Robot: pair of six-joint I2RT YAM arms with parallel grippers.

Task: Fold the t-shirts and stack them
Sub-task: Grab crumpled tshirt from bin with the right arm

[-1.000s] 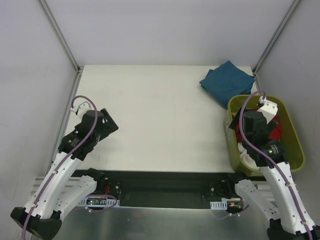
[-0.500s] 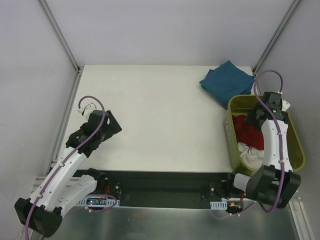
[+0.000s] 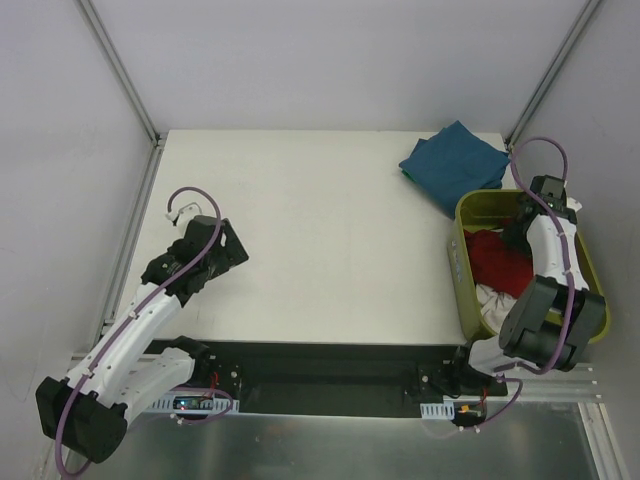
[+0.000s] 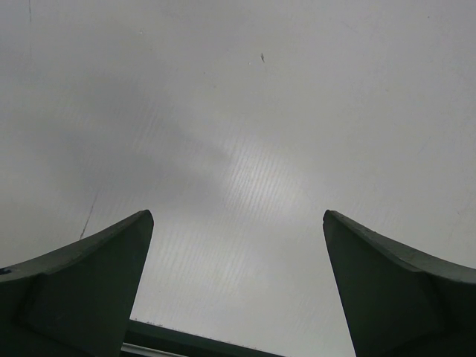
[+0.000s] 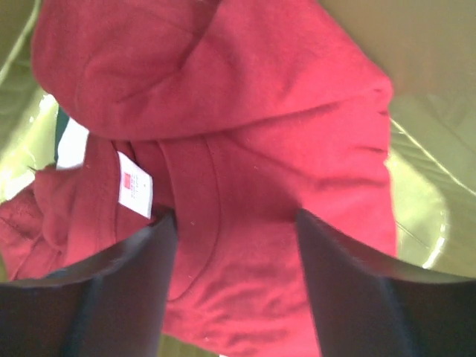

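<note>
Step in hand, as judged: picking the next shirt from the tub. The right gripper (image 5: 234, 223) is hanging over the red t-shirt (image 5: 223, 104), jaws apart and straddling a ridge of cloth beside the white neck label (image 5: 135, 184); nothing is being gripped. The shirt is lying crumpled in the olive tub (image 5: 424, 149), partly over the white t-shirt (image 3: 492, 298). The teal t-shirt (image 3: 455, 160) is lying folded at the far right corner of the table (image 3: 320, 220). The left gripper (image 4: 238, 223) is hovering wide open above bare tabletop. The next move calls for pinching that ridge and lifting it clear of the tub wall.
</note>
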